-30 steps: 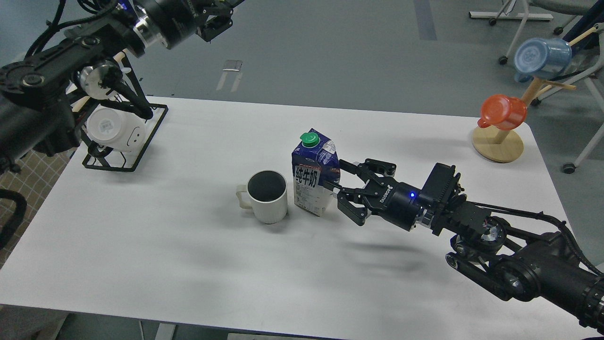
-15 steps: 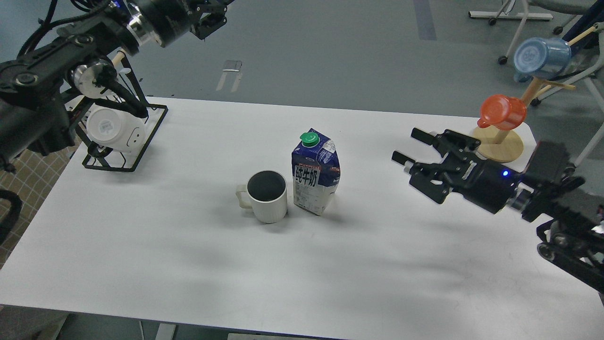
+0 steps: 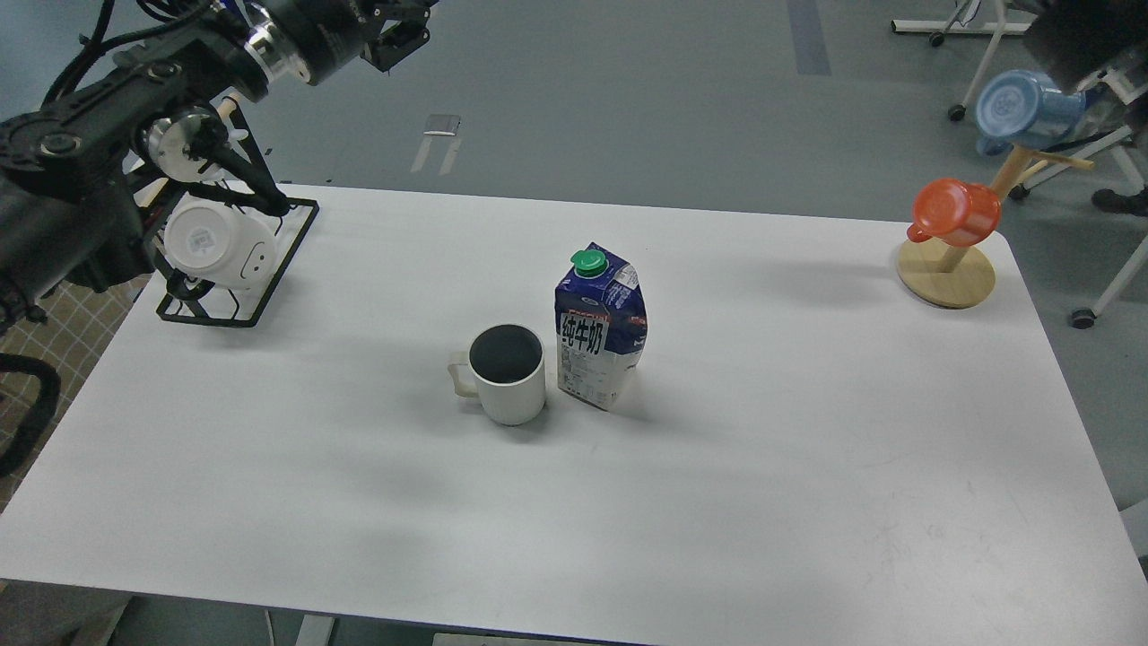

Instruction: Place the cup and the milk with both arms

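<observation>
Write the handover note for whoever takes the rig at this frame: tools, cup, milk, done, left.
Left tool: raised at the top left, beyond the table's far edge, holding nothing; open or shut cannot be told.
Right tool: out of view.
Cup: upright mid-table, handle to the left, empty.
Milk: upright just right of the cup, green cap on; touching or not, unclear.
Done: both stand side by side on the table, free of any grip.
Left: seemingly nothing but parking the arms.

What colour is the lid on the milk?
Green: the screw cap on the milk carton, seen in the head view.
</observation>
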`<state>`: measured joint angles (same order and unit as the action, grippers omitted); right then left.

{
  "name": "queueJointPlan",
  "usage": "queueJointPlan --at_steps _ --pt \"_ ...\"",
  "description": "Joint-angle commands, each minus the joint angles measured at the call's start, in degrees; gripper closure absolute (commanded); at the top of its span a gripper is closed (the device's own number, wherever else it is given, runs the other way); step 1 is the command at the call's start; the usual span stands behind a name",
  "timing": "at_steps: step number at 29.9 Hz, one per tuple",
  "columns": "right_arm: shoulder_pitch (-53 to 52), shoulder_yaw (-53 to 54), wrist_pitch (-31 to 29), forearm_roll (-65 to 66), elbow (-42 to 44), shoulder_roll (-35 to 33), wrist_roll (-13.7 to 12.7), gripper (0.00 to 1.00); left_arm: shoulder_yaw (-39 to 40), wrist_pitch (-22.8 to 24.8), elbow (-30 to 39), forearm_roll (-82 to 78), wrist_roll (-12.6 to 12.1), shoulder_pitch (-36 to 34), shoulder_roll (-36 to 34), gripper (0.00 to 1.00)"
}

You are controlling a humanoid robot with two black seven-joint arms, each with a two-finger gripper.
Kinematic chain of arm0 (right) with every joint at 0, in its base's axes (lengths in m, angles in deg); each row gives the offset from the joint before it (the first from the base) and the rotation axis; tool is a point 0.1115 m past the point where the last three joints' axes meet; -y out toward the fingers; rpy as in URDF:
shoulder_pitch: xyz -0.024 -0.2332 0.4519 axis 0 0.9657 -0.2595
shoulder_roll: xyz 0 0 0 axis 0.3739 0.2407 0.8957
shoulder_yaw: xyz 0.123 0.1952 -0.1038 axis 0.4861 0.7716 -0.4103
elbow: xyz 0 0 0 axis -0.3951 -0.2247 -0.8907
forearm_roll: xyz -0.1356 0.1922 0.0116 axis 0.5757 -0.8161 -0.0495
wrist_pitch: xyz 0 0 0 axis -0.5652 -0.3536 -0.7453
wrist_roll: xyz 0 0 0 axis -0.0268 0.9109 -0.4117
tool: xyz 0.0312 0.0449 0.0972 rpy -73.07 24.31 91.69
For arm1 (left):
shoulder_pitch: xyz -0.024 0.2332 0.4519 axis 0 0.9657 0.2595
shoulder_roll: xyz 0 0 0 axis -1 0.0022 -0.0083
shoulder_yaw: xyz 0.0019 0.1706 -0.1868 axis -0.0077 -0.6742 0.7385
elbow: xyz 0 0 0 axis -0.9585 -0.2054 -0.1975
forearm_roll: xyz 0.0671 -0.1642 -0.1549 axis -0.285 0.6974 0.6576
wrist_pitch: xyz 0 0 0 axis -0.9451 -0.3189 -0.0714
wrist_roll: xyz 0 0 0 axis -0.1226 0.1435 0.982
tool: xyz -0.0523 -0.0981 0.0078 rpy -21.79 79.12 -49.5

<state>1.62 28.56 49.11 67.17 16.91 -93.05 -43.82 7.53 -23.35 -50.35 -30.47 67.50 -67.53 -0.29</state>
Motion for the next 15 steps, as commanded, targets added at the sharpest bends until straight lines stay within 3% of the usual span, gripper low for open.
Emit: queueJointPlan --at_steps 1,3,4,8,15 --pt "-4.85 0.04 -7.82 -12.59 15.41 10.91 0.01 0.00 5.05 0.02 -6.28 -0.04 0.12 0.08 4.00 0.00" --pt "-6.78 0.13 -13.34 -19.34 25.67 18.80 0.01 0.00 6.90 0.02 -11.98 -0.04 0.03 0.08 6.80 0.00" --pt "-6.79 0.13 -13.37 -19.37 25.72 18.84 0.01 0.00 6.90 0.02 -12.01 -0.04 0.03 0.08 6.82 0.00" --pt "-7.58 5.12 -17.93 -27.09 38.00 29.72 0.01 0.00 7.26 0.02 -18.41 0.05 0.12 0.17 11.73 0.00" --pt "-5.21 8.04 -18.11 -27.46 38.38 33.25 0.01 0.00 8.31 0.02 -19.21 2.07 0.38 3.68 13.76 0.00"
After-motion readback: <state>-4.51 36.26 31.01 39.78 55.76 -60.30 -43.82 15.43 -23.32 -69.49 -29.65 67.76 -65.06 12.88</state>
